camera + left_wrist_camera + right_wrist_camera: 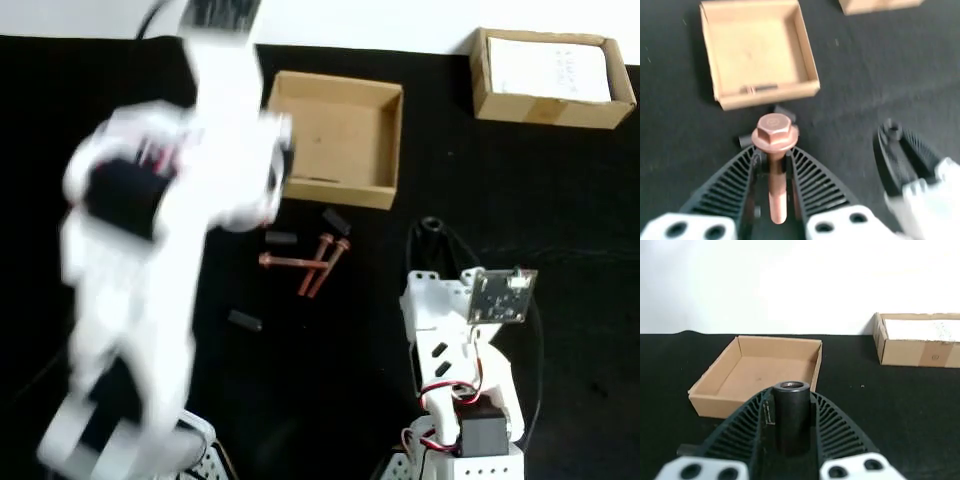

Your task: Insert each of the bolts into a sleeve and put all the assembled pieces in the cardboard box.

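Joining is pending: left jaws grip a bolt [774, 165], right jaws grip a sleeve [791, 415], cardboard box [715, 405] ahead holding perhaps one piece [760, 88], other bolts [300, 263] and sleeves [244, 321] loose on the table [560, 250].

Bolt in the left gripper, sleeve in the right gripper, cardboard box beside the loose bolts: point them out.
bolt [772, 132], left wrist view, hex head.
sleeve [791, 412], right wrist view, side wall.
cardboard box [342, 138], high view, floor.

No text I can read. Sheet [548, 68] in far box [540, 110]: faint print, too small to make out. Bolt [772, 131] I hold: head blurred, no legible stamp.
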